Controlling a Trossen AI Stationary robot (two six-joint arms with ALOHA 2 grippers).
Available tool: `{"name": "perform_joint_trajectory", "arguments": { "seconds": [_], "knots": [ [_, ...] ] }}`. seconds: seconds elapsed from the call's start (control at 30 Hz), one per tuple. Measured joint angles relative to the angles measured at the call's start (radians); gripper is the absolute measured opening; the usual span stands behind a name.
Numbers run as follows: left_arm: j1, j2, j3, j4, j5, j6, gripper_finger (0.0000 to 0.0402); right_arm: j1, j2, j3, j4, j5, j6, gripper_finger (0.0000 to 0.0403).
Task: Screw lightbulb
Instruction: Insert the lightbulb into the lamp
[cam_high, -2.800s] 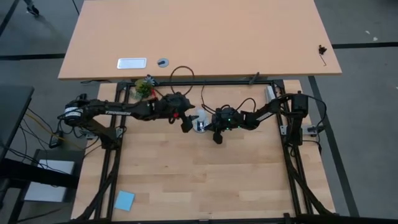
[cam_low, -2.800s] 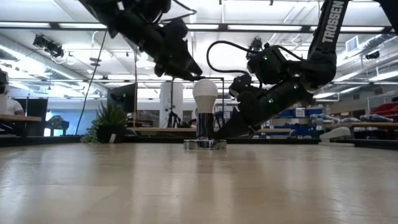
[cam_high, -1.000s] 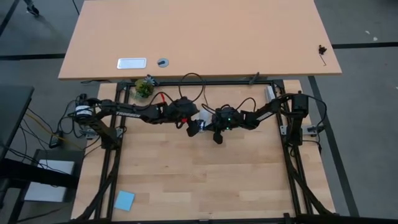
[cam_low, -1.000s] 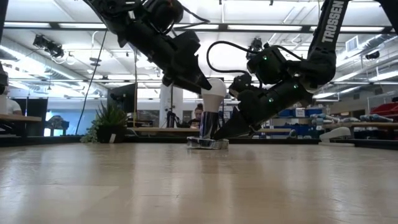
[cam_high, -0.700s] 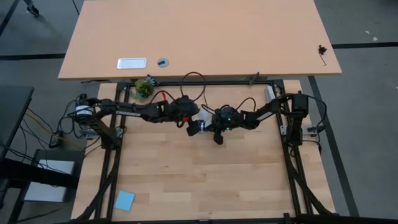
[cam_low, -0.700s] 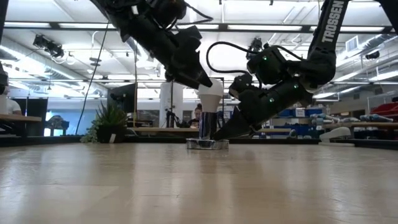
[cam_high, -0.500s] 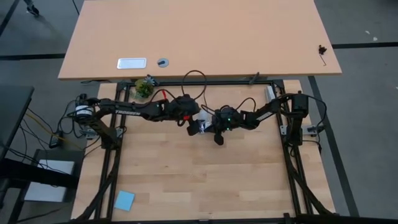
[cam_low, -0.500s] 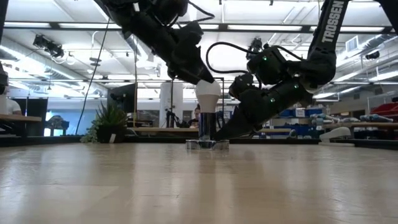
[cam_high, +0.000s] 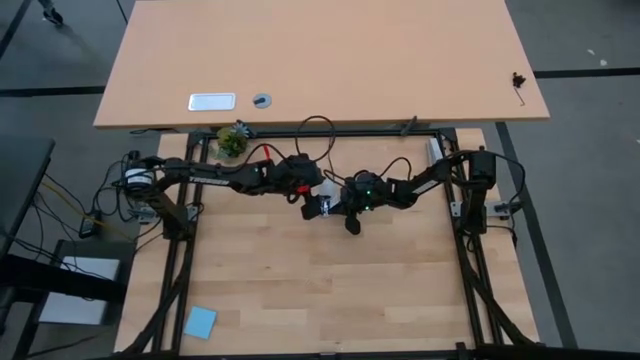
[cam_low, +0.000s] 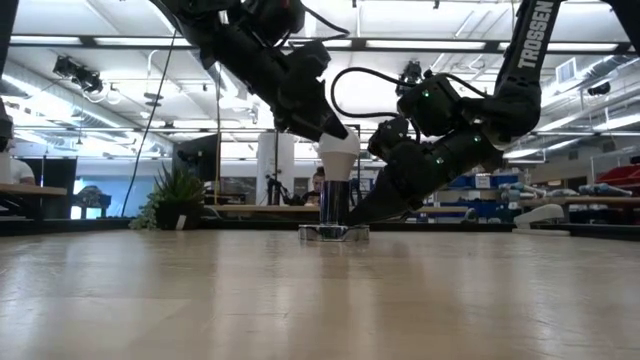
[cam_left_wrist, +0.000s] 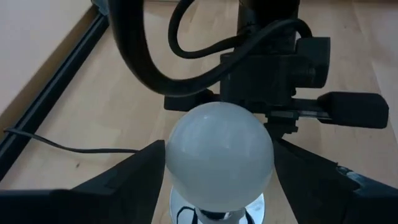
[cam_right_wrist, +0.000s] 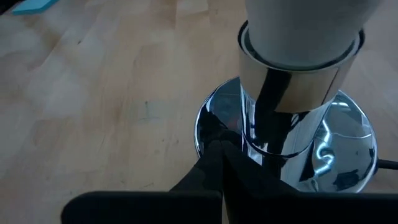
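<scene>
The white lightbulb (cam_low: 338, 150) stands upright in a chrome socket (cam_low: 334, 205) on a round silver base disc (cam_right_wrist: 214, 121), at the table's far middle (cam_high: 325, 205). My left gripper (cam_left_wrist: 219, 155) comes from the upper left (cam_low: 322, 125) and is part open around the bulb (cam_left_wrist: 221, 143). My right gripper (cam_right_wrist: 224, 155) is shut and slants down from the right to the base disc (cam_low: 358, 218). My left gripper pinches the bulb's round glass head (cam_left_wrist: 177, 158) between its two fingers, one on each side. The fingers slant down from above and from the table's left. The bulb stands upright with its base in the socket. My right gripper presses its shut fingertips (cam_right_wrist: 217, 152) on the base disc's rim, beside the chrome column (cam_right_wrist: 283, 118). The fingers slant down from the table's right. The disc lies flat on the table.
A thin black cord (cam_left_wrist: 62, 146) lies on the table beside the socket. A blue square pad (cam_high: 200, 322) lies near the front left corner. A small potted plant (cam_high: 231, 140) stands at the far edge. A second tan table (cam_high: 320, 60) stands beyond.
The bulb and socket leaned over a second ago, with the disc tipped; now they stand upright and the disc lies flat. My left gripper has come down onto the bulb's head and shifted a little toward the table's right. My right gripper has kept still.
</scene>
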Motion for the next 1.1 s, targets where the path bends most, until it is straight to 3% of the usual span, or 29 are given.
{"name": "perform_joint_trajectory", "arguments": {
  "seconds": [0.37,0.73,1.1],
  "knots": [
    [-0.013,0.002,-0.002,0.018,-0.106,-0.100,0.0271,0.000,0.000,0.000,0.003,0.008,0.014,0.0007],
    [-0.085,0.004,-0.005,0.017,-0.395,-0.345,0.0265,-0.002,0.000,0.001,0.006,0.037,0.150,0.0007],
    [-0.082,-0.004,-0.003,0.016,-0.287,-0.291,0.0275,0.000,0.000,0.000,0.004,0.035,0.143,0.0007]
  ]
}}
